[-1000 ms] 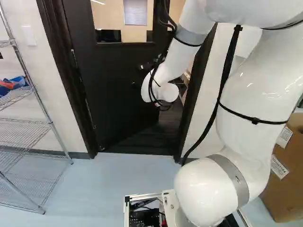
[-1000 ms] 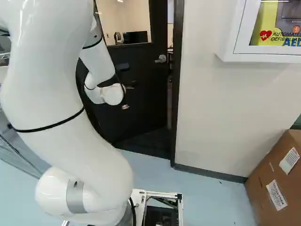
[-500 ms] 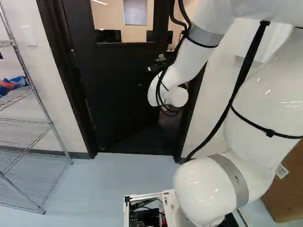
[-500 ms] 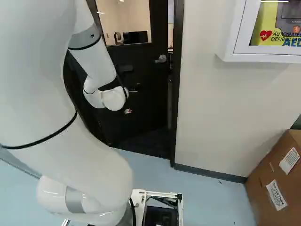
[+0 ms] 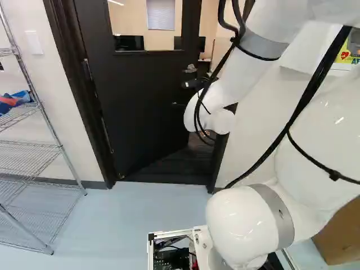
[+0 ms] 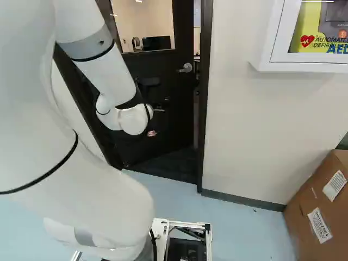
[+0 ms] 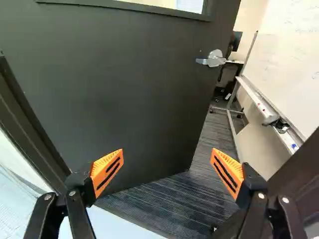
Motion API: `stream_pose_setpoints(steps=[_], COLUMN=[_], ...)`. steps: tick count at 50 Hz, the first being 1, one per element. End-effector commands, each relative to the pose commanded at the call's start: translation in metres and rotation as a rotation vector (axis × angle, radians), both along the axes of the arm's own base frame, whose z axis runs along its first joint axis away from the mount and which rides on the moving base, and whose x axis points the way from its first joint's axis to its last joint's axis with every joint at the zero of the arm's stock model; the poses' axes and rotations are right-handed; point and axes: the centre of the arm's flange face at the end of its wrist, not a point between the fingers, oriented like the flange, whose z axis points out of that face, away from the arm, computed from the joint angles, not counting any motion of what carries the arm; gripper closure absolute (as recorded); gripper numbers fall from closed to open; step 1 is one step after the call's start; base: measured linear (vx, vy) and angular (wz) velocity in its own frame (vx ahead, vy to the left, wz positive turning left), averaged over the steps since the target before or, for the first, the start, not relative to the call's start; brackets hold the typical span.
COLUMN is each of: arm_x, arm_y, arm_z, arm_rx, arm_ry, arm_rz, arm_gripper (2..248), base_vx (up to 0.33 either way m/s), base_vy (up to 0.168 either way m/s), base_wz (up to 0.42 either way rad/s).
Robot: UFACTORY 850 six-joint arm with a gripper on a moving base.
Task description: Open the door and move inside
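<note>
Fingers (image 7: 107,172) spread wide apart, facing the black door (image 5: 140,112), ajar in the left base view's upper left; its handle (image 6: 186,68) sits upper middle in the right.

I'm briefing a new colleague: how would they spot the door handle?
Find the dark door, standing ajar, with a window in its upper part. Just below the window's level, near the door's free edge, sits the handle. It is a silver lever, unlike the flat window above.
</note>
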Motion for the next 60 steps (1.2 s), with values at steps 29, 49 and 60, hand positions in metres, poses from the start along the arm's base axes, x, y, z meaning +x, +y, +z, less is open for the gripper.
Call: stream_pose_setpoints(steps=[29, 49, 60], arm_x=[-0.037, -0.041, -0.041], arm_y=[-0.036, -0.041, -0.041], arm_z=[-0.003, -0.004, -0.004], arm_rx=[0.000, 0.000, 0.000], arm_ry=[-0.010, -0.011, -0.011], arm_rz=[-0.104, -0.121, -0.121], arm_gripper=[3, 3, 3], base_vx=[0.000, 0.000, 0.000], base_vy=[0.000, 0.000, 0.000], base_wz=[0.000, 0.000, 0.000])
